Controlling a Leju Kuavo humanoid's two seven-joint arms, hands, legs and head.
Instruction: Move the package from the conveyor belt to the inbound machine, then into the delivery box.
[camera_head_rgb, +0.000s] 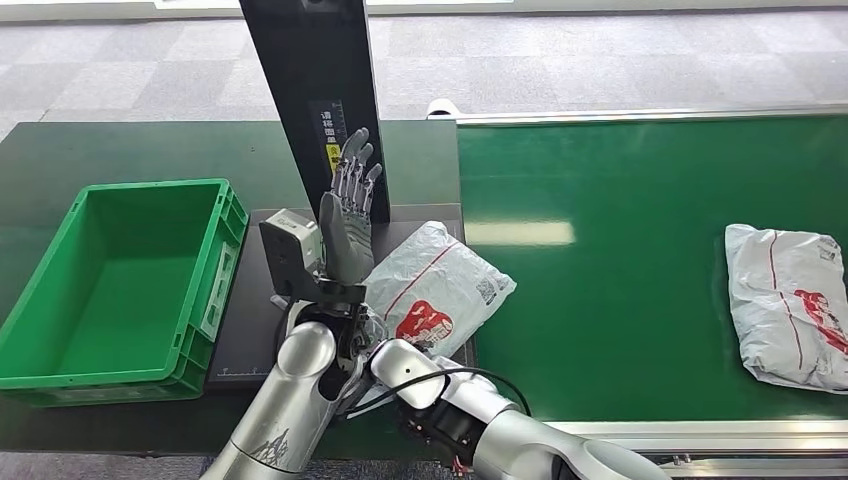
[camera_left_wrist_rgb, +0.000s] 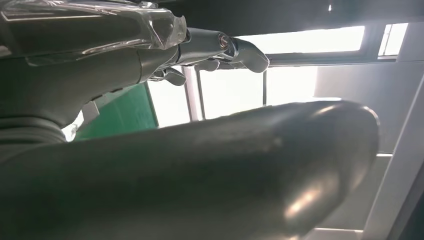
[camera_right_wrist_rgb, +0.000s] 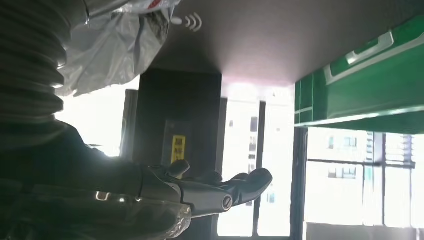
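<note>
A white plastic package (camera_head_rgb: 435, 285) with red print lies on the black platform (camera_head_rgb: 250, 330) of the inbound machine, its right part hanging over the green conveyor belt (camera_head_rgb: 620, 260). My left hand (camera_head_rgb: 350, 205) stands upright just left of the package, in front of the machine's black post (camera_head_rgb: 310, 90), fingers (camera_left_wrist_rgb: 225, 50) spread and holding nothing. My right arm (camera_head_rgb: 470, 410) reaches in under the package's near corner. In the right wrist view the right hand (camera_right_wrist_rgb: 215, 192) has its fingers stretched out with nothing in them, and the package (camera_right_wrist_rgb: 115, 45) lies close by its wrist cover.
The green delivery crate (camera_head_rgb: 215, 290) stands left of the platform, and shows at the right in the right wrist view (camera_right_wrist_rgb: 360, 85). A second white package (camera_head_rgb: 790, 300) lies on the belt at the far right. The post carries a yellow label (camera_right_wrist_rgb: 177, 145).
</note>
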